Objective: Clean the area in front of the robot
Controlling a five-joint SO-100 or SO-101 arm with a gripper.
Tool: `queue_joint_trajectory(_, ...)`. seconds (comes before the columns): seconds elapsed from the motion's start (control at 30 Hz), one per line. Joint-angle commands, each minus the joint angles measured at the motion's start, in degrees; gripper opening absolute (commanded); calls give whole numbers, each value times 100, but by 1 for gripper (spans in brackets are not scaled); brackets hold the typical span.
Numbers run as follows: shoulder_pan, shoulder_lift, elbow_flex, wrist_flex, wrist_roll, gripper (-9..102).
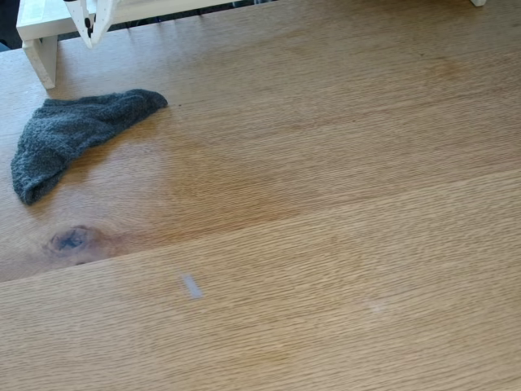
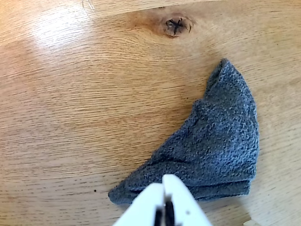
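Note:
A folded dark grey cloth (image 1: 73, 130) lies on the light-oak tabletop (image 1: 326, 204) at the left of the fixed view, and fills the lower right of the wrist view (image 2: 216, 146). My white pointed gripper (image 1: 92, 32) hangs at the top left of the fixed view, above and behind the cloth. In the wrist view the gripper (image 2: 164, 181) comes in from the bottom edge, its two fingers pressed together, hovering over the cloth's near edge with nothing between them. A small pale greyish streak (image 1: 191, 286) marks the wood in front.
A white shelf-like frame (image 1: 41, 49) stands at the back left of the table. A dark knot (image 1: 72, 239) shows in the wood below the cloth, also the knot (image 2: 176, 26) near the wrist view's top. Bare wood stretches to the right.

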Motion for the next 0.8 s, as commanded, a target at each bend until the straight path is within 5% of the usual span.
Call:
queue_joint_trajectory(0.0, -2373, -2865, -360, -1125, -1556, 4)
queue_joint_trajectory(0.27, -2312, -2865, -360, -1160, -1485, 4)
queue_joint_trajectory(0.4, -1784, -3129, -580, -1863, -1230, 13)
queue_joint_trajectory(0.77, -193, -6021, -4096, -2944, -650, 24)
